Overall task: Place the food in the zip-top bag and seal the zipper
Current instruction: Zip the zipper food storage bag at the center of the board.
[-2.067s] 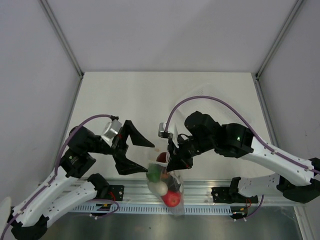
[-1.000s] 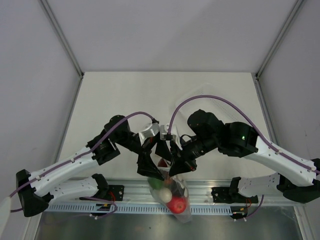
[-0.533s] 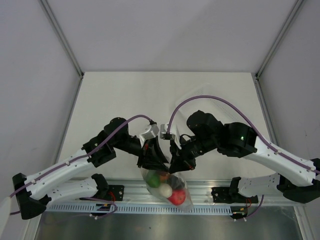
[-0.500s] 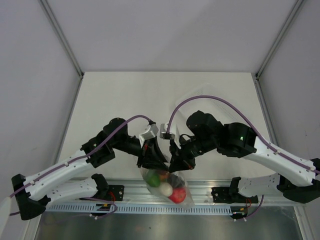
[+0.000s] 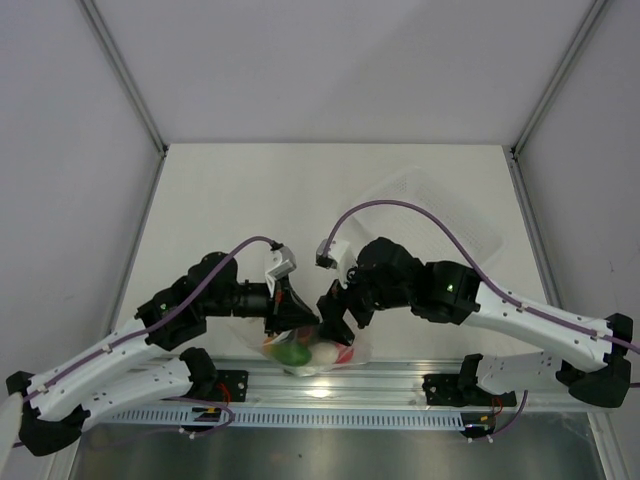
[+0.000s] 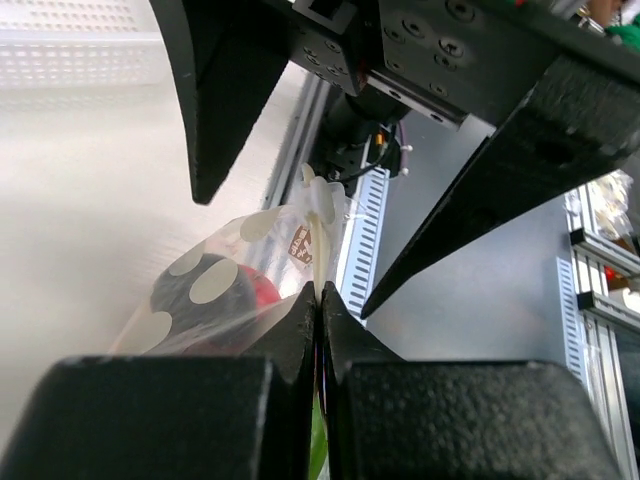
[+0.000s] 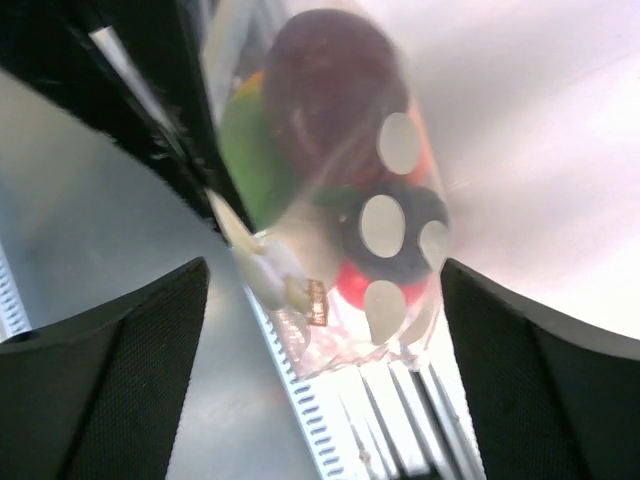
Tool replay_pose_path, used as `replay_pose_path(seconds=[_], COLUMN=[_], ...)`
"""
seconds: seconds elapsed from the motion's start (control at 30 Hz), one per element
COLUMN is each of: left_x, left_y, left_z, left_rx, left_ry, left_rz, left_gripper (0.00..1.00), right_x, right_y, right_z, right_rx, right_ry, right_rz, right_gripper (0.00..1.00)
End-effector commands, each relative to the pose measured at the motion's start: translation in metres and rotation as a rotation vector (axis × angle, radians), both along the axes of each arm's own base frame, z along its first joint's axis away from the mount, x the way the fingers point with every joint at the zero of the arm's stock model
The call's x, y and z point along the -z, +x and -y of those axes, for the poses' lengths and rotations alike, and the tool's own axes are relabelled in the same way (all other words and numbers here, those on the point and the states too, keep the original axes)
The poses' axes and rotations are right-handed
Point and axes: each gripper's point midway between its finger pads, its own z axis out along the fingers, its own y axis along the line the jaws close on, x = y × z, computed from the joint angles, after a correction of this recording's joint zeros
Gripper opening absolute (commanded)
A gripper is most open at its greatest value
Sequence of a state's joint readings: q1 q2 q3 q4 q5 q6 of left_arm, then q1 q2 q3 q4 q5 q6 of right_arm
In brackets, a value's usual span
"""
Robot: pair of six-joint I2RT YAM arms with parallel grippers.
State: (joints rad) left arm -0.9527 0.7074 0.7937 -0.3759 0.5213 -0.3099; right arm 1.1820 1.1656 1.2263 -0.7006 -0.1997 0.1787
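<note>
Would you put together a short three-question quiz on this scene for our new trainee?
1. True or false: the left gripper is pinched shut on the plastic of the zip-top bag.
2. Pick one. The right gripper is: A) wide open, a finger on either side of the bag; B) shut on the bag; C) shut on nothing.
3. Fill in the word: the food lies ___ the bag.

Key: 1 true. 2 A. 3 inside.
</note>
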Motion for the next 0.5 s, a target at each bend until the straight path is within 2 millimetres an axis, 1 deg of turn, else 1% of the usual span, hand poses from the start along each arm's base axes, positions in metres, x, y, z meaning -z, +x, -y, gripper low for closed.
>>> replay_pose_path(seconds=[0.0,0.03,0.07,0.1,0.13,0.17,0.2,0.23,0.27,0.3,0.37,0.4,0.47], left_x=[-0.003,-0.003,-0.002,-0.003,-0.004,-0.003,-0.003,-0.003,-0.001,-0.003,-0.001,-0.002,-0.001], left_y=[0.009,0.010,0.010,0.009,0.008,0.008,0.007,0.007,0.006,0.006,0.005,0.005,0.005], left_z=[-0.003,-0.003,-0.003,-0.003,-0.003,-0.002,-0.002,-0.002,-0.002,-0.003,-0.003,-0.004,-0.004], left_rx=[-0.076,-0.083,-0.082,-0.078,-0.074,-0.072,-0.070,-0.069,-0.067,-0.067,-0.066,-0.068,-0.070], left_ry=[-0.009,-0.009,-0.009,-0.012,-0.015,-0.017,-0.021,-0.022,-0.019,-0.024,-0.023,-0.026,-0.027], left_rz=[0.000,0.001,-0.003,-0.006,-0.007,-0.009,-0.011,-0.012,-0.015,-0.013,-0.016,-0.014,-0.017], left_gripper=[0.01,0.01,0.01,0.01,0.00,0.01,0.01,0.01,0.01,0.00,0.00,0.01,0.01], right_x=[-0.021,-0.021,-0.013,-0.016,-0.021,-0.021,-0.018,-0.024,-0.030,-0.027,-0.035,-0.033,-0.034], right_y=[0.020,0.020,0.017,0.016,0.014,0.006,0.003,0.002,-0.003,-0.004,-0.004,-0.010,-0.007], right_z=[0.000,0.001,0.003,0.001,0.004,0.004,0.002,0.004,0.002,0.002,0.003,0.003,0.003], right_rx=[0.104,0.107,0.096,0.082,0.071,0.031,0.011,0.000,-0.031,-0.040,-0.054,-0.090,-0.091], right_ry=[0.097,0.104,0.099,0.128,0.156,0.178,0.200,0.231,0.273,0.279,0.328,0.338,0.353], right_rz=[0.071,0.075,0.063,0.070,0.074,0.060,0.056,0.057,0.054,0.046,0.041,0.020,0.000], right_gripper=[0.99,0.99,0.99,0.99,0.95,0.92,0.87,0.84,0.82,0.76,0.66,0.58,0.54])
